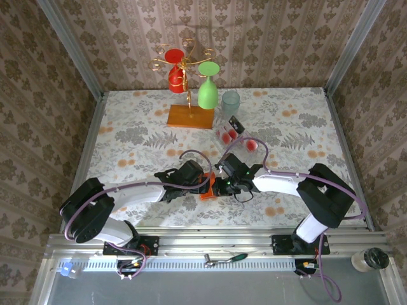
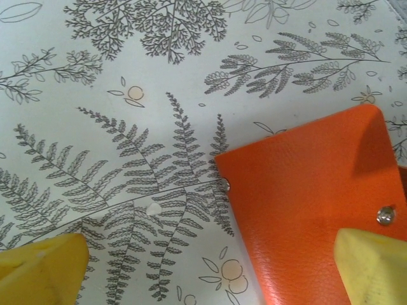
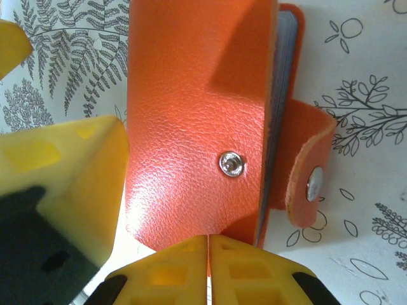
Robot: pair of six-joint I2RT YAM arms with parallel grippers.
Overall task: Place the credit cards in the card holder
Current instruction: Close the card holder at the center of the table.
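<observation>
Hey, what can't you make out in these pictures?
Right wrist: whether the shut right gripper pinches the edge of the card holder; its fingers cover it.
Left wrist: holder cut off by the frame's edge and a finger of the open left gripper.
Top view: credit cards too small and overlapped to count; holder mostly hidden beneath both grippers.

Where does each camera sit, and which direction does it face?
Top: high behind the robot, looking down at the table; left arm and right arm show.
Left wrist: on the left arm, facing down at the card holder; open left gripper.
Right wrist: close over the card holder; shut right gripper.
All share the card holder.
</observation>
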